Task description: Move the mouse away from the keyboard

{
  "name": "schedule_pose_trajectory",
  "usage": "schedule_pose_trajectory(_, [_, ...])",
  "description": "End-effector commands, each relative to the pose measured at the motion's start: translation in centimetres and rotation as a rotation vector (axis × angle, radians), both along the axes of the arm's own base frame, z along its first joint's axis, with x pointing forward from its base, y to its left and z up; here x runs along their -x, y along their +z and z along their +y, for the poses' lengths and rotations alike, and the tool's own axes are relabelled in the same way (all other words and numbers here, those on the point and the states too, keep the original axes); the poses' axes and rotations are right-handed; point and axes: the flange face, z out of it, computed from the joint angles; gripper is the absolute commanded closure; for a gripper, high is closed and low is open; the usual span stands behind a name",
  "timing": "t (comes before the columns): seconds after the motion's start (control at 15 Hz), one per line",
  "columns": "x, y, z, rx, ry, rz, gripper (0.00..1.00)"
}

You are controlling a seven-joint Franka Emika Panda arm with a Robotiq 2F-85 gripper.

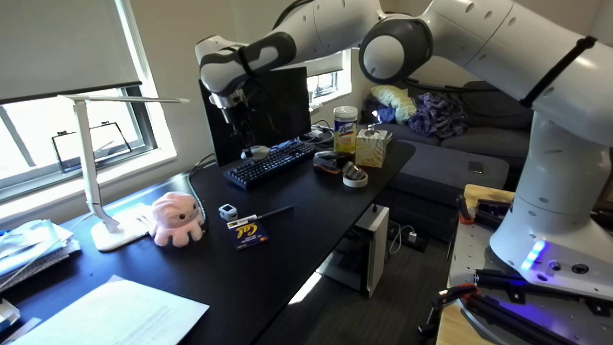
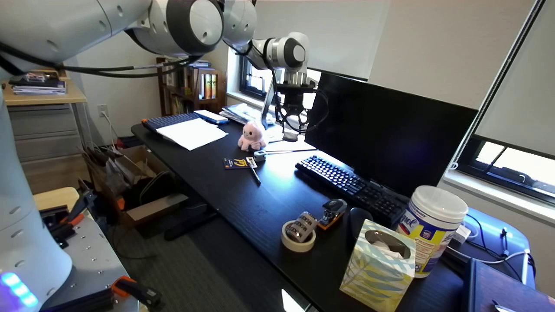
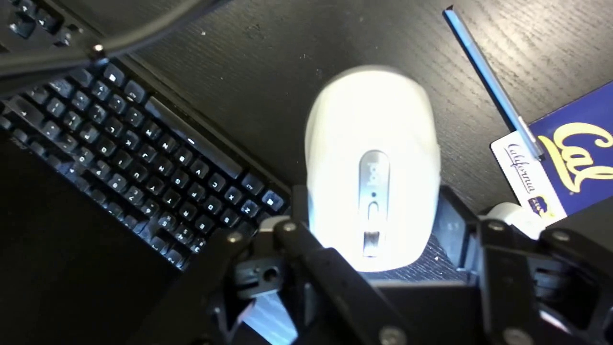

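Your mouse (image 3: pixel 373 115) says "logi" sideways on top; the card (image 3: pixel 582 148) at its 3 o'clock in the wrist view reads "Cal" and "California". Wipes tub (image 1: pixel 345 132) in an exterior view is Lysol btw. Mouse is a smooth white oval. Your gripper (image 3: pixel 372 206) is partway spread, fingers (image 3: pixel 450 227) pinching the mouse's sides above the desk (image 3: pixel 268 72), keyboard (image 3: pixel 158 165) at 9 o'clock.

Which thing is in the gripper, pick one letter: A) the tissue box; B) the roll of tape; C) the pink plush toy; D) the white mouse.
D: the wrist view shows the white mouse held in the gripper, with the keyboard off to one side.
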Motion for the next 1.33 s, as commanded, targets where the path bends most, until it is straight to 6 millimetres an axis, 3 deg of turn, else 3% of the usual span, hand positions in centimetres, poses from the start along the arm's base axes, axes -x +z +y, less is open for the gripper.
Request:
schedule_pose_trajectory(0.0, [0.1,-0.3,-0.2,0.001,0.0,0.006,0.36])
schedule_pose_trajectory(0.07, [0.1,-0.6,-0.4,0.003,-0.001,0.012,0.61])
schedule_pose_trajectory(0.27, [1.1,0.8,2.2,0.059,0.051,-0.041,0.61])
schedule_pose_trajectory(0.73, [3.2,0.3,7.3,-0.042,0.116,-0.215,0.61])
schedule_pose_trajectory(1.0, [4.8,1.8,8.0,-0.037,0.097,-0.378,0.61])
schedule_pose_trajectory(1.07, [2.8,0.3,8.6,-0.047,0.13,-0.323,0.36])
schedule_pose_trajectory(1.27, [3.8,1.1,8.3,-0.044,0.103,-0.359,0.36])
